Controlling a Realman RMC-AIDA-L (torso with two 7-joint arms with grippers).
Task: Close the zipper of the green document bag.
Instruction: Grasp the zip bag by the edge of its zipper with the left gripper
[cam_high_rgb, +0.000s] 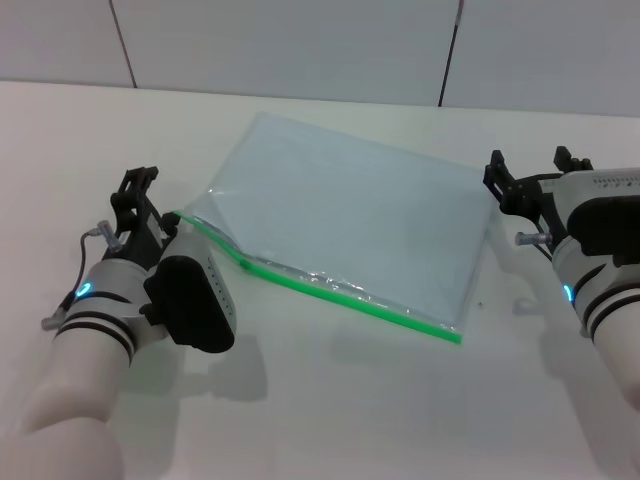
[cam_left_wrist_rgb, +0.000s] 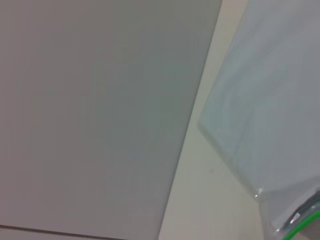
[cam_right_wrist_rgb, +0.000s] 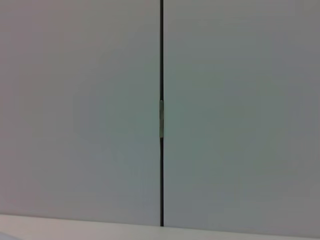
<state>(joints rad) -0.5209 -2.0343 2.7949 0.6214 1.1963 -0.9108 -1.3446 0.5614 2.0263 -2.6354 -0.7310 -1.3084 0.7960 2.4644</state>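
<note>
1. The green document bag (cam_high_rgb: 350, 225) lies flat and slantwise on the white table (cam_high_rgb: 330, 410), between the two arms, its zipper (cam_high_rgb: 330, 290) running along the near long edge.
2. The left gripper (cam_high_rgb: 140, 215) sits just beside the bag's left near corner, where the strip lifts and bows a little (likely the end that is not sealed); it is open.
3. The right gripper (cam_high_rgb: 535, 185) hovers just off the bag's right short edge, grasping nothing, its fingers apparently apart.
4. The left wrist view shows mostly the wall, with some table, the bag's corner and a sliver of green; the right wrist view shows just the wall.
5. To do this step well, I judge one gripper should pin the bag while the other pinches the strip at the raised end and runs along it steadily, keeping pressure level so the thin plastic does not buckle or slide.
</note>
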